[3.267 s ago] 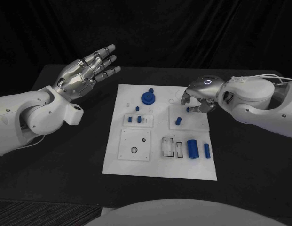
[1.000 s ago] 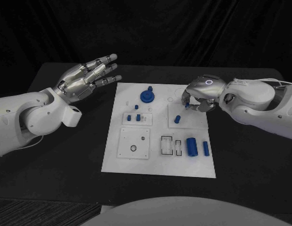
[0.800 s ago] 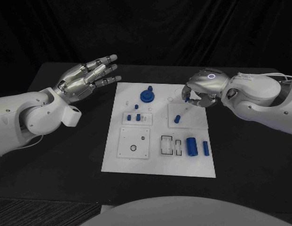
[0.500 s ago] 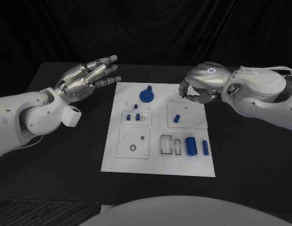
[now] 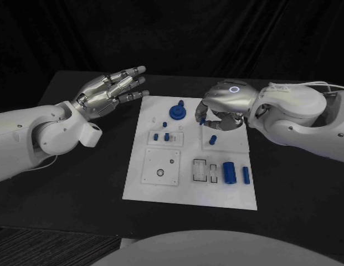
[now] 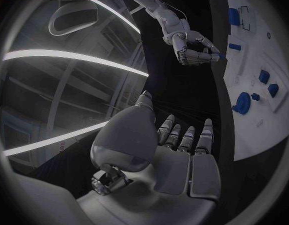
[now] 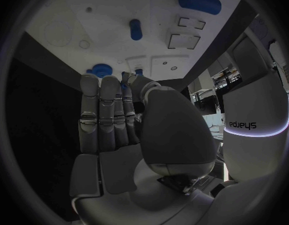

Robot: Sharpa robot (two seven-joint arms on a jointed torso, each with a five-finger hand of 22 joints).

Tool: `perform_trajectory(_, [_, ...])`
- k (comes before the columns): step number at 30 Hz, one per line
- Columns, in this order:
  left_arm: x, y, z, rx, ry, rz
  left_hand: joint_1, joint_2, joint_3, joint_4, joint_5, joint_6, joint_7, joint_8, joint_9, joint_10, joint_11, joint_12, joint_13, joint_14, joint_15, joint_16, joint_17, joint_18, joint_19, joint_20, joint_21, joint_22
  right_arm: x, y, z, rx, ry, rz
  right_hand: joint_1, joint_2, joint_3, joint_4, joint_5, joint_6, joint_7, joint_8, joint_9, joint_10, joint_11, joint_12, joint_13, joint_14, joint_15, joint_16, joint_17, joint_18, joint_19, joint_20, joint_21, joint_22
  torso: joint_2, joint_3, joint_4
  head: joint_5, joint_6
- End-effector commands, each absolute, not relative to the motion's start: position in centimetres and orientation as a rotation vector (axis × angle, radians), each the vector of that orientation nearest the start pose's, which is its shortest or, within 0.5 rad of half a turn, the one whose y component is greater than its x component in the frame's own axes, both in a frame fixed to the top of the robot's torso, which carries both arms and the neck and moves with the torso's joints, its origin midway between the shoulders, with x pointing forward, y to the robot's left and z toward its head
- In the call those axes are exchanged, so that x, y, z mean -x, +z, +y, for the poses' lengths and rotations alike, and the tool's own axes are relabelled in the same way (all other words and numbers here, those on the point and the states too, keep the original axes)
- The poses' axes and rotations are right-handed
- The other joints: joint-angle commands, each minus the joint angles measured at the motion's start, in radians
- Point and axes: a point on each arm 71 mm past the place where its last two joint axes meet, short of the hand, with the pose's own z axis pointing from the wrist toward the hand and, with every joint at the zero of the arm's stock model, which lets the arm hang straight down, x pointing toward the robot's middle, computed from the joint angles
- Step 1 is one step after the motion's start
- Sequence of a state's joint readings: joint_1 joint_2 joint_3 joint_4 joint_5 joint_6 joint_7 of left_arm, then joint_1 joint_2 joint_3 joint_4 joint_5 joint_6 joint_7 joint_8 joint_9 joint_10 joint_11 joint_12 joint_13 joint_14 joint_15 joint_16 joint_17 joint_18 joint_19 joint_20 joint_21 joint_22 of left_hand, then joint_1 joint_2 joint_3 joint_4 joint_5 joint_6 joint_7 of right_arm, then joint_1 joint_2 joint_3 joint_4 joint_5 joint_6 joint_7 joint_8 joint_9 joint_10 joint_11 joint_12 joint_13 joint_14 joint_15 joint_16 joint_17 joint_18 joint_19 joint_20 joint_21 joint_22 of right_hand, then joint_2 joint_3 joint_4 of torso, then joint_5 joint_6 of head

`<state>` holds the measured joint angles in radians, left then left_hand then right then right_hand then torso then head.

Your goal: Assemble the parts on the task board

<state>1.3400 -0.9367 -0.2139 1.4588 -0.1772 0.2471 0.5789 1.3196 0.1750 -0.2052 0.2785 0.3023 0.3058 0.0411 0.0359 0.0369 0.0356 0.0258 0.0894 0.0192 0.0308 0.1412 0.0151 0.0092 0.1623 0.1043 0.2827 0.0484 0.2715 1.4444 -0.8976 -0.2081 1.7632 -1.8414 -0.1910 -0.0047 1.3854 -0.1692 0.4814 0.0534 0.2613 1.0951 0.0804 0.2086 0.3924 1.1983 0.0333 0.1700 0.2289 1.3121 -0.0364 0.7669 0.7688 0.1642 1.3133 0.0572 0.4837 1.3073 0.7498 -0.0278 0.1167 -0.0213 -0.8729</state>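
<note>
The white task board [image 5: 189,188] lies in the middle of the black table. My right hand [image 5: 222,106] hovers over its far end with fingers curled, pinching a small blue part [image 5: 203,118] between thumb and fingers; the same small blue part [image 7: 124,86] peeks out at the fingertips in the right wrist view. Just left of it stands a round blue part [image 5: 177,113] with a knob. My left hand [image 5: 110,91] is raised beyond the board's far left corner, fingers spread, holding nothing. In the left wrist view the left hand [image 6: 176,152] is open and the right hand [image 6: 193,49] is curled.
On the board sit two small blue pegs [image 5: 161,136], a blue peg [image 5: 212,139], a thick blue cylinder [image 5: 229,172], a slim blue bar [image 5: 244,175] and a black ring [image 5: 160,172] on a square plate. Bare black table [image 5: 68,183] flanks the board.
My right hand has risen off the board's right-hand plate with the small blue part and moved left towards the round blue part. The left hand has hardly moved.
</note>
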Motion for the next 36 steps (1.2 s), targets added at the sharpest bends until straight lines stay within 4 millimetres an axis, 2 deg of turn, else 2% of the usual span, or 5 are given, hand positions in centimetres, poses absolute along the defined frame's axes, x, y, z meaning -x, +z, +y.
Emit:
perform_trajectory(1, [-47.9, -16.2, 24.6, 0.672, -1.939, 1.607, 0.01, 0.005, -0.006, 0.001, 0.006, 0.002, 0.002, 0.006, 0.001, -0.001, 0.009, 0.007, 0.001, -0.001, 0.007, 0.004, 0.002, 0.018, 0.006, 0.003, 0.005, -0.002, -43.5, -13.2, -13.7, 0.882, 0.625, 1.563, 0.005, 0.008, -0.003, -0.002, 0.006, 0.002, 0.01, -0.004, 0.023, 0.008, 0.003, -0.006, -0.002, -0.005, 0.004, -0.01, -0.006, -0.009, -0.004, 0.006, -0.013, 0.055, 0.0, 0.001, 0.0031, -0.001, 0.0])
perform_trajectory(14, [-47.9, -16.2, 24.4, 0.673, -1.932, 1.606, 0.016, 0.009, -0.012, 0.001, 0.008, 0.008, 0.011, 0.008, 0.002, 0.003, 0.017, 0.014, 0.003, -0.003, 0.008, 0.004, 0.001, 0.015, -0.019, 0.0, -0.008, -0.047, -43.0, -14.8, -8.8, 0.98, 0.698, 1.622, 0.019, 0.014, -0.012, -0.012, 0.023, -0.002, 0.018, -0.013, 0.021, 0.011, 0.008, -0.013, -0.006, -0.014, 0.006, -0.032, -0.027, -0.006, -0.012, 0.009, -0.04, 0.052, -0.002, -0.0003, 0.0044, 0.003, 0.0])
perform_trajectory(19, [-47.9, -16.2, 24.3, 0.674, -1.928, 1.602, 0.018, 0.011, -0.016, 0.002, 0.009, -0.004, 0.009, 0.006, 0.0, 0.006, 0.023, 0.018, 0.003, -0.003, 0.009, 0.004, 0.001, 0.015, -0.03, -0.002, -0.014, -0.064, -42.7, -15.5, -7.8, 0.981, 0.732, 1.61, 0.025, 0.018, -0.02, -0.016, 0.038, -0.005, 0.022, -0.021, 0.019, 0.011, 0.012, -0.017, -0.008, 0.002, 0.005, 0.002, 0.002, -0.011, -0.001, 0.011, -0.003, 0.06, 0.0, -0.0003, 0.0083, 0.004, 0.0])
perform_trajectory(24, [-48.0, -16.2, 24.2, 0.673, -1.93, 1.606, 0.019, 0.011, -0.017, 0.002, 0.009, -0.006, 0.009, 0.005, 0.0, 0.009, 0.026, 0.024, 0.004, -0.003, 0.008, 0.004, 0.001, 0.015, -0.03, -0.003, -0.014, -0.062, -42.6, -16.2, -7.3, 0.972, 0.746, 1.611, 0.028, 0.019, -0.026, -0.019, 0.052, -0.006, 0.025, -0.026, 0.017, 0.011, 0.014, -0.02, -0.01, 0.006, 0.005, 0.008, 0.005, -0.012, 0.003, 0.013, 0.005, 0.061, 0.0, 0.0017, 0.006, 0.01, 0.0])
perform_trajectory(36, [-48.1, -16.2, 24.1, 0.67, -1.935, 1.614, 0.023, 0.013, -0.018, 0.0, 0.009, -0.002, 0.016, 0.006, 0.001, 0.012, 0.031, 0.029, 0.005, -0.003, 0.008, 0.004, 0.001, 0.016, -0.027, -0.002, -0.012, -0.055, -41.8, -17.4, -6.5, 0.984, 0.741, 1.519, 0.021, 0.016, -0.037, -0.015, 0.056, -0.004, 0.025, -0.029, 0.016, 0.014, 0.015, -0.021, -0.01, 0.014, 0.008, 0.022, 0.016, -0.014, 0.008, 0.015, 0.02, 0.063, 0.001, 0.0005, 0.0046, 0.019, 0.0])
